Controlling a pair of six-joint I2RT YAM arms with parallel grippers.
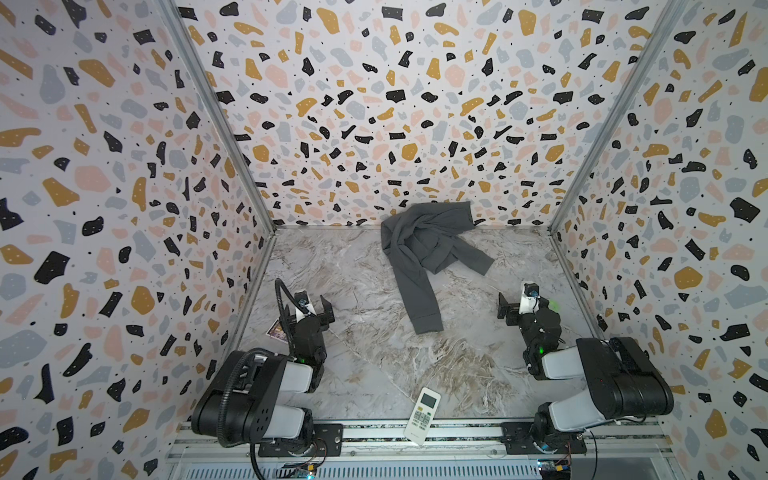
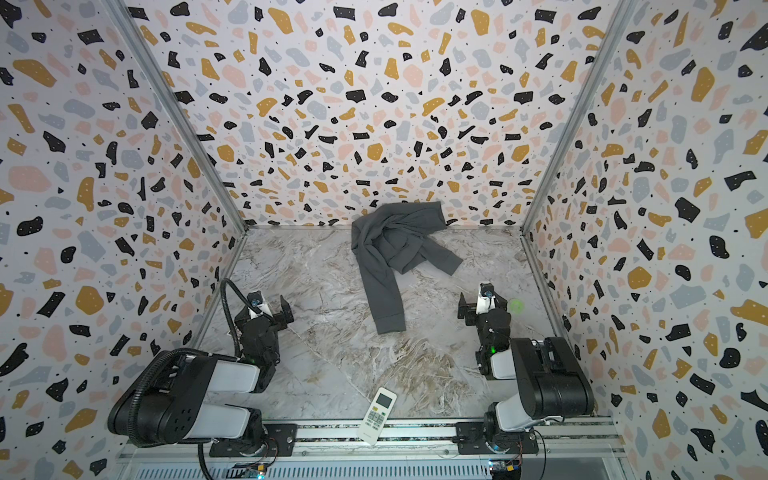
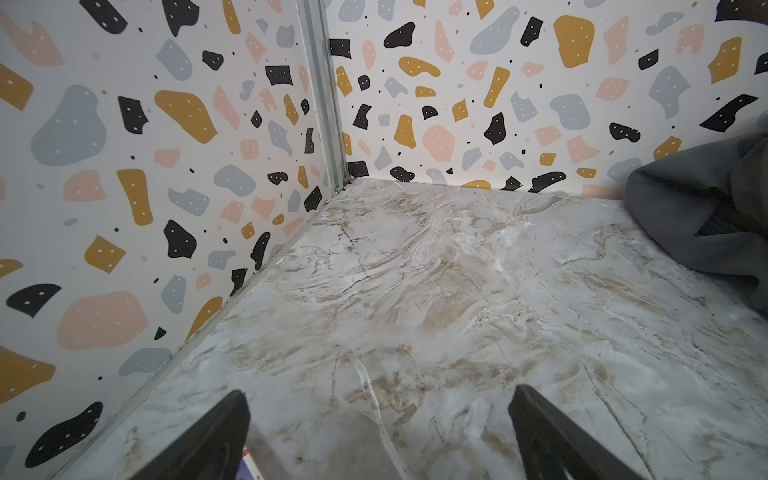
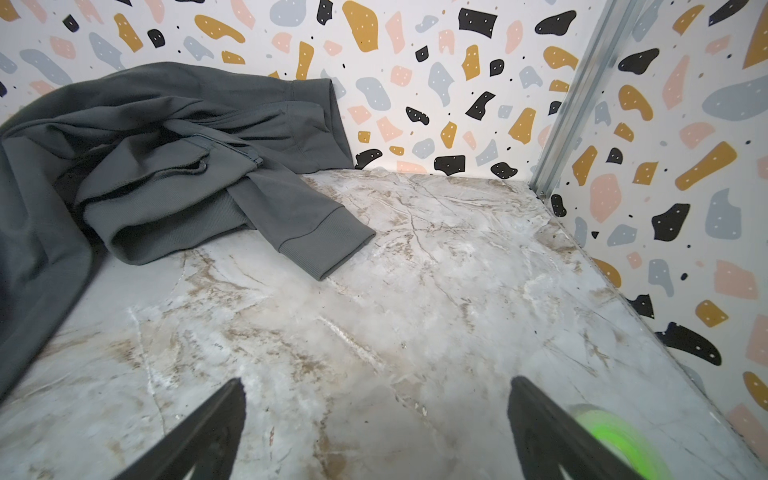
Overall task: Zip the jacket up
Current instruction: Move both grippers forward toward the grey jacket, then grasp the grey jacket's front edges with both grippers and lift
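Note:
The jacket is a dark grey crumpled heap against the back wall, in both top views. One sleeve runs forward across the marble table, and the other sleeve's cuff points right. A short stretch of zip shows in the right wrist view. In the left wrist view only an edge of the jacket shows. My left gripper is open over bare table, front left of the jacket. My right gripper is open and empty, front right of it.
A white remote control lies at the table's front edge. A green ring lies beside my right gripper. A small purple card lies by my left gripper. Patterned walls close three sides.

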